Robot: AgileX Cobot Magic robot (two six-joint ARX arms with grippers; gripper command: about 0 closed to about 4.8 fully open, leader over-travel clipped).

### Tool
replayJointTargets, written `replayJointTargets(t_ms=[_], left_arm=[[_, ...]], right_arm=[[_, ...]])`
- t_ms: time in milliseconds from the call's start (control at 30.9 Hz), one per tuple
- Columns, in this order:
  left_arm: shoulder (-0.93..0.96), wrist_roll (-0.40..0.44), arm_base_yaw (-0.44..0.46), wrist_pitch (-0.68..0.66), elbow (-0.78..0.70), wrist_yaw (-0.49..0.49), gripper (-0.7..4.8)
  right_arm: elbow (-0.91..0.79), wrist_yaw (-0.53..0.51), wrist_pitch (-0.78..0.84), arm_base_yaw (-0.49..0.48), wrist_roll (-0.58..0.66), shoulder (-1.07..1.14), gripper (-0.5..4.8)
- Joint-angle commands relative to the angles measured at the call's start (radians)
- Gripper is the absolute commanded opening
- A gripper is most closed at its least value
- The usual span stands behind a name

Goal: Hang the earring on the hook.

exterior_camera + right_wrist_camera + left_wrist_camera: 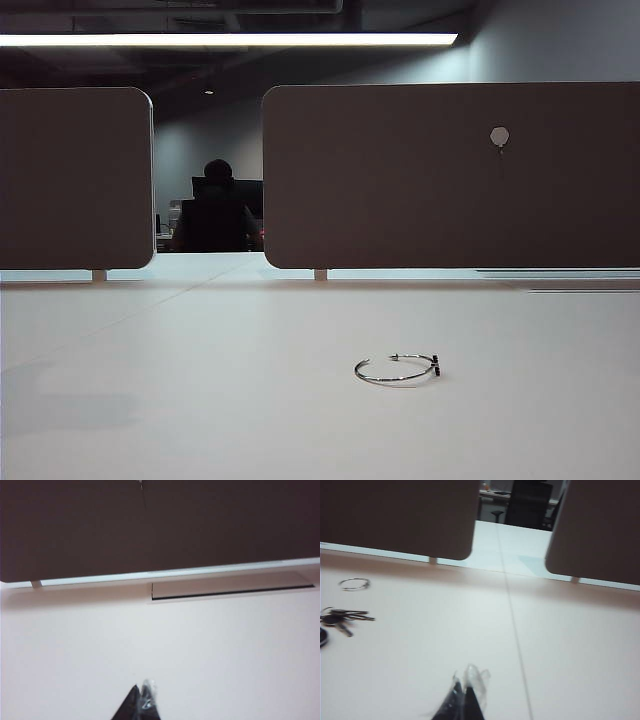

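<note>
The earring (397, 369), a thin silver hoop with small dark ends, lies flat on the white table (150, 400) in the exterior view, right of the middle. The hook (500, 137), a pale hexagonal pad with a thin dark wire below it, is stuck high on the right dark panel (400, 180). In the right wrist view only the hook's wire (143, 492) shows, at the picture's edge. My left gripper (465, 680) is shut and empty above bare table. My right gripper (141, 690) is likewise shut and empty, well short of the panel. Neither gripper appears in the exterior view.
A bunch of keys (342, 617) and a thin metal ring (355, 583) lie on the table in the left wrist view. A second dark panel (75, 180) stands at the left, with a gap between the two. A flat cable slot (230, 587) runs along the right panel's foot.
</note>
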Motion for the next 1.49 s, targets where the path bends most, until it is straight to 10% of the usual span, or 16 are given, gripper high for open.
replayJointTargets(t_ms=[32, 420, 485, 549, 582, 1034, 1228, 1486], left_arm=[[0.001, -0.003, -0.001, 0.011, 0.003, 0.045, -0.05], [0.001, -0.054, -0.001, 0.061, 0.041, 0.019, 0.27], [0.001, -0.065, -0.001, 0.048, 0.086, 0.064, 1.99], [0.007, -0.072, -0.002, 0.032, 0.132, 0.085, 4.02], [0.008, -0.092, -0.002, 0.023, 0.155, 0.103, 4.53], [0.484, -0.187, -0.111, 0.015, 0.474, 0.505, 4.60], [0.729, -0.109, -0.402, 0.017, 0.562, 0.430, 4.62], [0.867, 0.052, -0.706, -0.046, 0.575, 0.125, 4.63]], right_arm=[[0.038, 0.005, 0.020, 0.001, -0.023, 0.000, -0.06], [0.105, -0.093, 0.005, 0.001, -0.026, 0.000, -0.02], [0.157, -0.121, 0.000, 0.002, 0.016, 0.004, 1.17], [0.216, -0.138, 0.000, 0.002, 0.105, 0.021, 4.17], [0.240, -0.143, -0.002, 0.002, 0.142, 0.034, 4.79], [0.425, -0.570, -0.024, 0.021, 0.209, 0.470, 4.79], [0.425, -0.525, -0.017, 0.198, 0.197, 0.606, 4.79], [0.427, -0.183, -0.017, 0.562, 0.146, 0.832, 4.79]])
